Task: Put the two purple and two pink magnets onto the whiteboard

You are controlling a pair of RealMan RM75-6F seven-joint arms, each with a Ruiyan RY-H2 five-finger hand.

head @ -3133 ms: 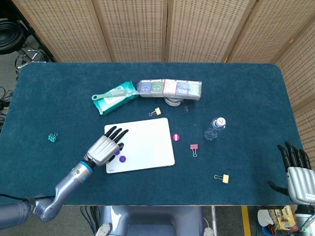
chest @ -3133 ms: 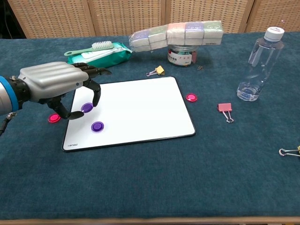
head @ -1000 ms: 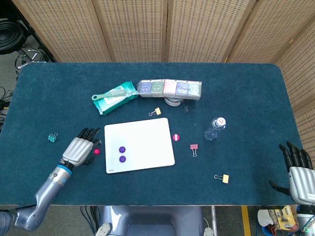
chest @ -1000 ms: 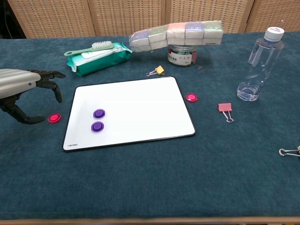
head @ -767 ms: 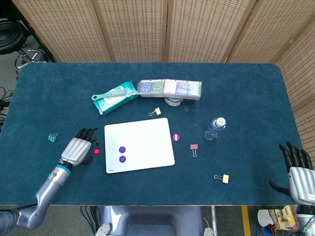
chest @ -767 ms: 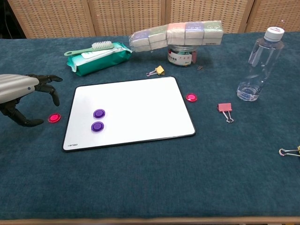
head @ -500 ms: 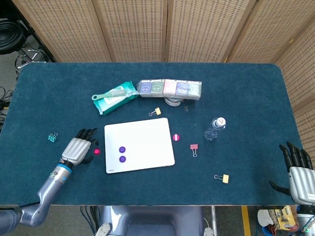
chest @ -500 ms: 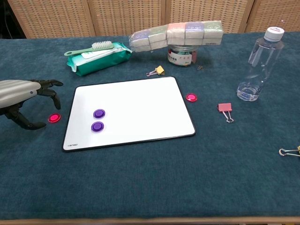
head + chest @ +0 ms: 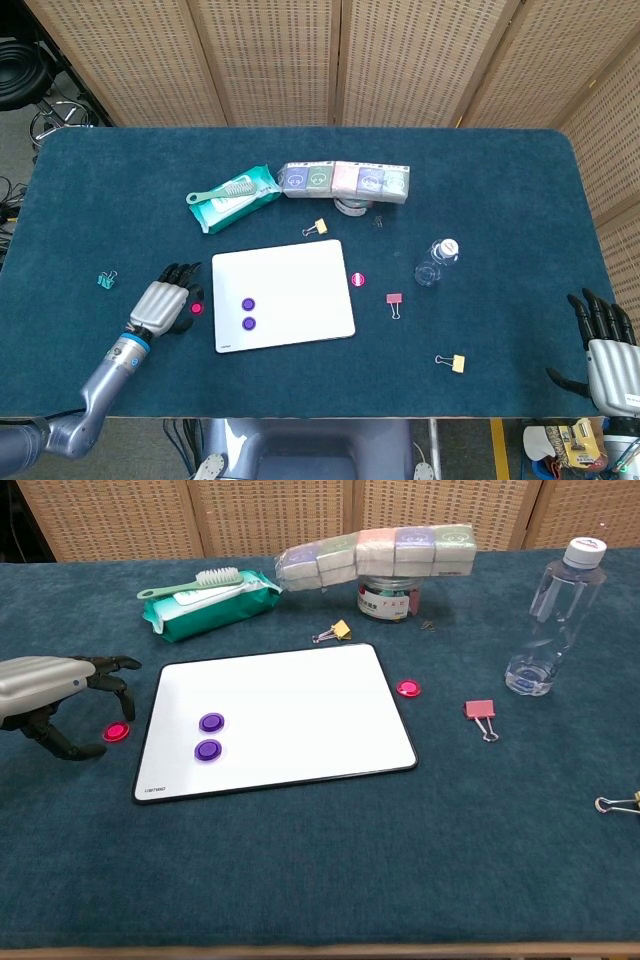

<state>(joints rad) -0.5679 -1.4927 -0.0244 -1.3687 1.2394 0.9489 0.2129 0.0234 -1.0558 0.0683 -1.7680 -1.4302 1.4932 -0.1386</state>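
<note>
Left hand (image 9: 45, 688) rests on the cloth just left of the whiteboard (image 9: 290, 685), fingers spread and curled downward, holding nothing. One pink magnet (image 9: 117, 731) lies on the table right beside its fingertips (image 9: 124, 688), between hand and board edge; contact can't be told. Two purple magnets (image 9: 211, 722) sit on the board's left part, one just above the other. The second pink magnet (image 9: 408, 688) lies off the board's right edge. Right hand (image 9: 605, 355) hangs above the table's near right corner, fingers apart, holding nothing.
</note>
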